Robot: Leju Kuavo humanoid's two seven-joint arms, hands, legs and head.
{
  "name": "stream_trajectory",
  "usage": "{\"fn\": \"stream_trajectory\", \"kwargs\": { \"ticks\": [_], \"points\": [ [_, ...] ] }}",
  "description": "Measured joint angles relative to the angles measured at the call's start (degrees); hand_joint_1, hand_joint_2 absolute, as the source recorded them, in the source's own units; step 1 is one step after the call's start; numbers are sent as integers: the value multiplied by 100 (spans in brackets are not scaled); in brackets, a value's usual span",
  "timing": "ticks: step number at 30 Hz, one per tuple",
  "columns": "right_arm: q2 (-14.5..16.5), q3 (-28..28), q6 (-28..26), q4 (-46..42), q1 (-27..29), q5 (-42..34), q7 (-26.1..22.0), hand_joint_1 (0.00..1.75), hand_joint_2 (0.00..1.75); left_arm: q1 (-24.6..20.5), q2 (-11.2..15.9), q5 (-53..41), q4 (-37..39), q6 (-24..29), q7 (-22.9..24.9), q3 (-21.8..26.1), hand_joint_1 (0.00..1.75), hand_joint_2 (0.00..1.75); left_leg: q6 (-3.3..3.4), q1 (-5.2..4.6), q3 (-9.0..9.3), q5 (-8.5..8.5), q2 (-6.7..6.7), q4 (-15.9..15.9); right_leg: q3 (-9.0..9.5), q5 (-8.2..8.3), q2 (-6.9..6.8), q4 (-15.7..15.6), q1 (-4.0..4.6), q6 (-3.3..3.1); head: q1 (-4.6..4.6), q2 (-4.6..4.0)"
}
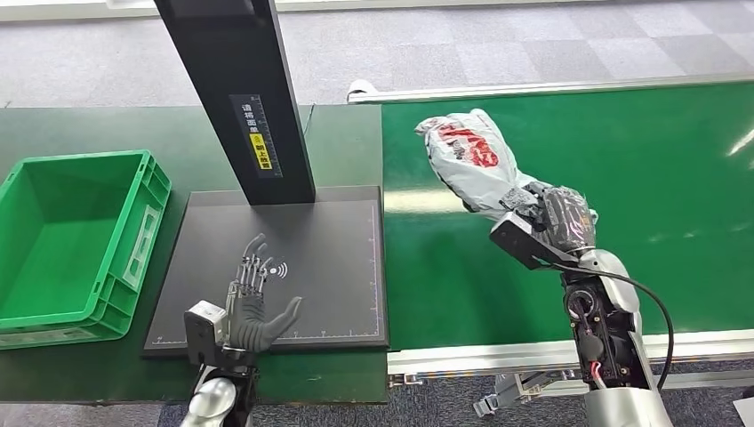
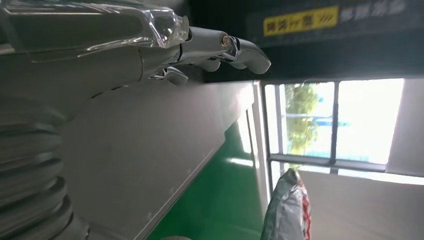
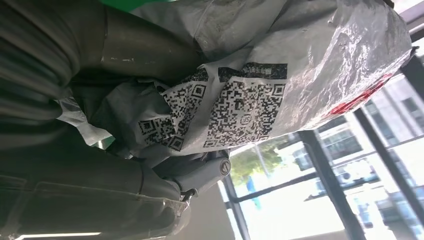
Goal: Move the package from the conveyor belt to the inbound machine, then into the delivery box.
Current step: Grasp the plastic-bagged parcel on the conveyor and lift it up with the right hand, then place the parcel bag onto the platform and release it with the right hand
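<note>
A grey plastic package (image 1: 467,160) with red lettering hangs above the green conveyor belt (image 1: 622,178), gripped at its near end by my right hand (image 1: 551,218). In the right wrist view the package (image 3: 280,80) shows a label of QR codes, and the fingers (image 3: 195,170) wrap around its crumpled end. My left hand (image 1: 256,302) hovers open over the front part of the inbound machine's black plate (image 1: 338,258), palm down with fingers spread. The left wrist view shows the left fingers (image 2: 220,47) extended and the package (image 2: 287,210) off to the side.
A green delivery box (image 1: 71,240) stands empty at the left of the dark table. The machine's black post (image 1: 240,89) rises from the back of the plate. The belt's metal rail (image 1: 569,351) runs along the front edge.
</note>
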Motion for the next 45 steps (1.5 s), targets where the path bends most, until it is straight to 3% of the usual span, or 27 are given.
{"fn": "stream_trajectory", "kwargs": {
  "ticks": [8,13,23,33,43,44,45],
  "points": [
    [28,730,311,-109,-222,11,22,175,175,-4,86,-224,-507,315,-149,314,0,175,2,0,-1,2,-9,0,3,0,-5,1,0,0,0,0],
    [150,1281,661,309,-548,-54,-38,175,175,-67,171,-483,-679,727,-223,440,0,175,2,1,2,2,-9,0,2,0,-4,1,1,0,-1,0],
    [870,2455,883,1533,-1124,-391,-261,175,175,-338,223,-650,-706,1079,-236,764,0,175,-1,5,2,4,-6,-1,1,1,-3,3,5,-1,1,0],
    [1648,3198,1213,1882,-1771,-648,-128,175,175,-527,220,-650,-603,1097,-220,1011,0,175,-1,5,4,5,9,-1,-3,1,0,3,6,-3,1,0],
    [1860,3478,1276,1885,-1896,-716,-83,175,175,-610,219,-650,-510,1098,-220,1104,0,175,-1,3,2,5,10,-1,-2,1,0,3,4,-3,2,0],
    [1871,3497,1297,1885,-1902,-724,-101,166,175,-614,219,-650,-501,1099,-220,1111,0,175,-1,3,2,5,10,-1,-2,1,0,3,5,-3,2,0],
    [1888,3527,1330,1885,-1909,-738,-127,123,175,-618,219,-650,-494,1103,-220,1120,0,175,-1,4,2,4,10,-1,-2,1,0,3,5,-3,2,0]
  ]
}}
